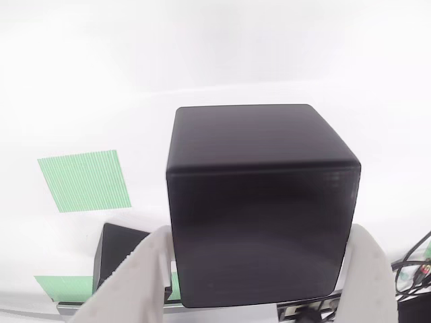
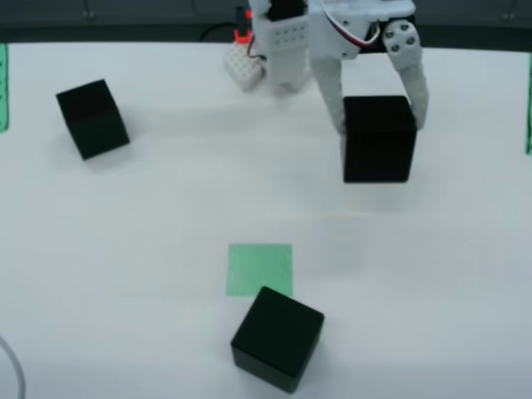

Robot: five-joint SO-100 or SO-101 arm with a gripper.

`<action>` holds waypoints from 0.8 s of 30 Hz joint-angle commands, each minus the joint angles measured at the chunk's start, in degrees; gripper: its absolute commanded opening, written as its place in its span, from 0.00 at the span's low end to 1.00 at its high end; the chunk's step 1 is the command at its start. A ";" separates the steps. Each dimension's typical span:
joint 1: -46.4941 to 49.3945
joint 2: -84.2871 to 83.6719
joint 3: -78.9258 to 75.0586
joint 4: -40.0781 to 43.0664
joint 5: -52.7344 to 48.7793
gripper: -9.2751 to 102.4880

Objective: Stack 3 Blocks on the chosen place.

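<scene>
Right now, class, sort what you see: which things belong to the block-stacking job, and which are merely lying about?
Part of the job:
- block held in the gripper, at
- block at the left
- block nearest the camera
- green square marker on the table

Lying about:
- small white part with an orange-red piece at the table's far edge

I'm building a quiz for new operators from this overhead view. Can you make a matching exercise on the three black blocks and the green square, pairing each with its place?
Column 1:
1. block between the fingers
2. tilted block
3. near block
4. green square

Column 2:
A. far left of the table
B. middle of the table, bare
C. held by the tool, upper right
D. just below the green square, touching its lower edge in this view

Pairs: 1-C, 2-A, 3-D, 4-B
</scene>
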 commanded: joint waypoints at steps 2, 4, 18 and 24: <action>4.92 -1.93 -4.66 -0.97 -4.31 0.18; 7.29 -3.16 -5.45 -1.23 -7.47 0.18; 24.87 -13.97 -5.89 -11.34 -27.60 0.19; 27.86 -18.37 -5.89 -16.61 -30.50 0.19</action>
